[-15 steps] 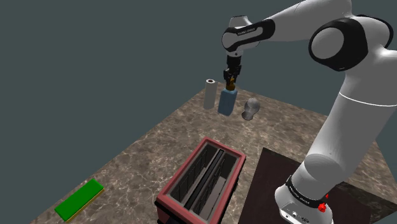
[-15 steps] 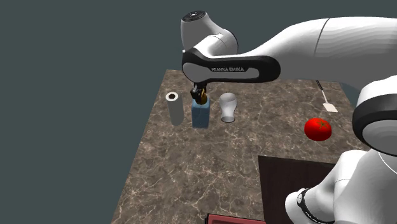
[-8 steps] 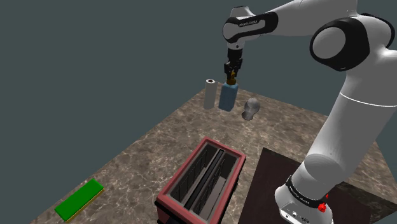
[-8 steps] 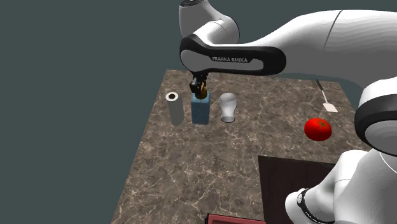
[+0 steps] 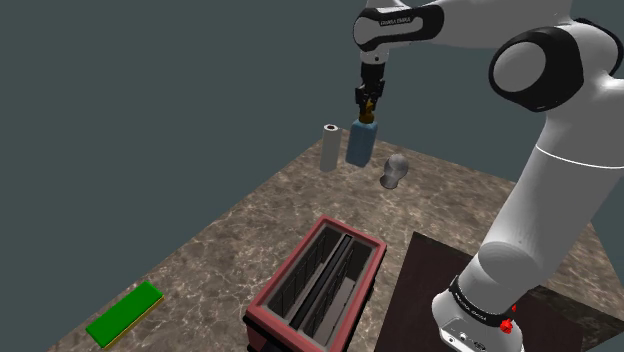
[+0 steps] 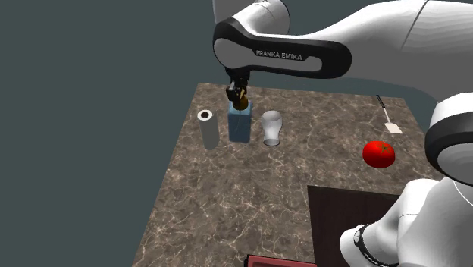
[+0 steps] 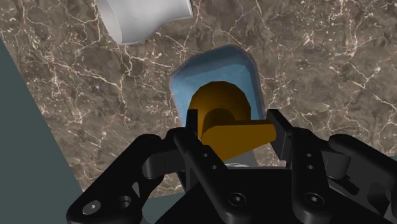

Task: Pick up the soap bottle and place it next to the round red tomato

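Note:
The soap bottle (image 5: 361,143) (image 6: 239,124) is a blue block with an orange-brown pump top (image 7: 224,121). It hangs a little above the marble counter, between a white cylinder and a grey vase. My gripper (image 5: 369,105) (image 6: 238,95) (image 7: 233,130) is shut on the pump top from above, the two black fingers clasping it on either side. The round red tomato (image 6: 378,153) lies on the counter toward the second exterior view's right, well apart from the bottle.
A white cylinder (image 5: 330,147) (image 6: 205,129) and a grey vase (image 5: 395,171) (image 6: 271,127) flank the bottle. A red-rimmed toaster (image 5: 318,283) stands near the stand. A green flat block (image 5: 124,313) lies at the counter's near corner. A spatula (image 6: 389,120) lies beyond the tomato.
The arm has risen and the soap bottle has gone up with it, lifting off the counter between the cylinder and the vase. The grip on the pump top is unchanged.

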